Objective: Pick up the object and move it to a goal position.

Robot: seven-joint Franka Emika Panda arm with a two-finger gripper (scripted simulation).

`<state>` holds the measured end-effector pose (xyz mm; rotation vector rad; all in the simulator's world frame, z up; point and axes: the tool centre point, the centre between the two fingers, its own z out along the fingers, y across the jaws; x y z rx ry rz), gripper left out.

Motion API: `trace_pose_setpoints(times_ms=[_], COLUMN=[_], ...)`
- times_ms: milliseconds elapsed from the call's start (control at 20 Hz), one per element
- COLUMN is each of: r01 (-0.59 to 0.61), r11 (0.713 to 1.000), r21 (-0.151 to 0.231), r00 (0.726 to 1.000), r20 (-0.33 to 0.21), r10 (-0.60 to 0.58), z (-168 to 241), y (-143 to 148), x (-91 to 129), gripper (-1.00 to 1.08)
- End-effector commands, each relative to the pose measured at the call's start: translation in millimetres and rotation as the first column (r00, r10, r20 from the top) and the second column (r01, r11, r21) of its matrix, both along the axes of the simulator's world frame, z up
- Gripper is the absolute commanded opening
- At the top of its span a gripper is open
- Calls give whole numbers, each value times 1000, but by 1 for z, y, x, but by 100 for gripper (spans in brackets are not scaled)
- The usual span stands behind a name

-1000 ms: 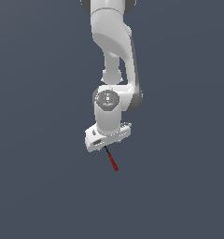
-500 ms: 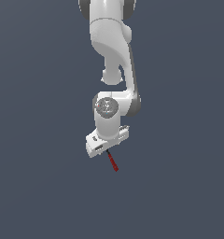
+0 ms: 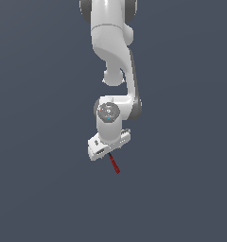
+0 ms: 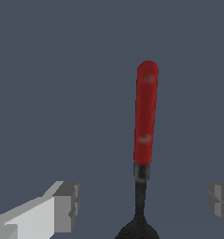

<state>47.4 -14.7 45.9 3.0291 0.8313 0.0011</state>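
**Inspector:** Position of the tool (image 4: 145, 116) relative to the gripper (image 4: 142, 205)?

**Assistant:** It lies between the two fingers (image 4: 67, 205), about midway and apart from both. The black head sits at the gripper end; the red handle runs straight out beyond the fingertips.

**Inspector:** Long axis?

**Assistant:** Roughly crosswise to the line joining the fingertips, so a closing stroke would meet the thin neck side-on. That is my judgement.

**Inspector:** Finger state?

**Assistant:** Spread wide, holding nothing. In the exterior view the tool (image 3: 114, 163) pokes out just below the gripper (image 3: 106, 150).

**Inspector:** Resting or lifted?

**Assistant:** Cannot tell.
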Motion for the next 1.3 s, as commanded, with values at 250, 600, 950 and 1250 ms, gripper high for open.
trace_pose_setpoints(times_ms=[250,600,950,1250], r01=[-3,-3,-3,-2], r11=[1000,1000,1000,1000], r21=[0,0,0,-1], r00=[1000,1000,1000,1000], r20=[-1,-1,-1,2], r10=[3,3,3,2], z=[-33,-35,-35,-29], y=[0,0,0,2], x=[-1,0,0,-1], gripper=[100,-100,-100,-100])
